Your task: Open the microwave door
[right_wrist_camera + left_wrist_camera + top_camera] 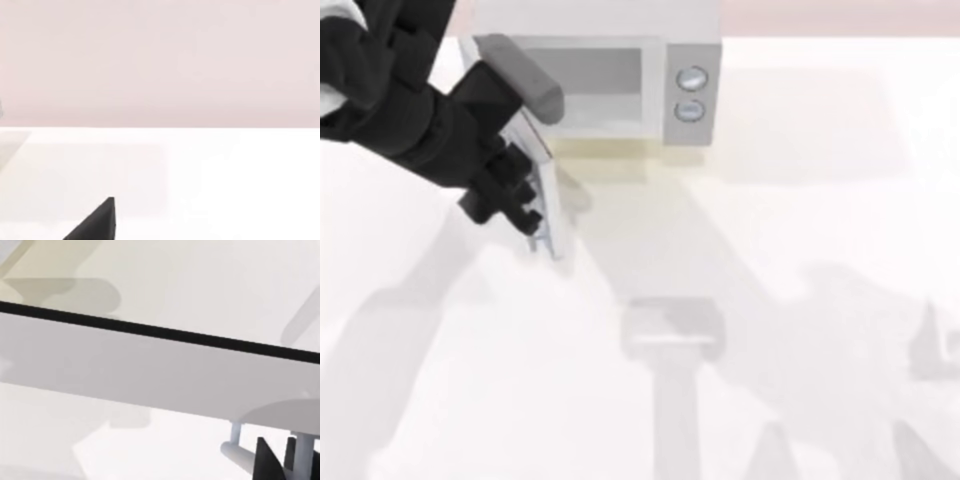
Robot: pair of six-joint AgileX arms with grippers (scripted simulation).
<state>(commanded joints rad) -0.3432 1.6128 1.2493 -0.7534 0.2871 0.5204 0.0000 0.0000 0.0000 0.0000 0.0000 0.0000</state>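
Note:
The microwave (620, 18) stands at the table's far middle, its two knobs (690, 94) on the right of its front. The microwave door (523, 82) is swung out toward the front left, and the cavity (595, 85) shows behind it. My left gripper (528, 207) is shut on the door's handle (548, 238) at the door's free end. In the left wrist view the door (150, 375) crosses as a grey panel with a black edge strip, and black fingers (267, 462) close around the pale handle (240, 454). Only one fingertip (100, 222) of the right gripper shows.
My right arm is outside the top view; only its shadows fall on the white table (840, 330) at the front right. The left arm's black bulk (390, 90) fills the far left corner beside the microwave.

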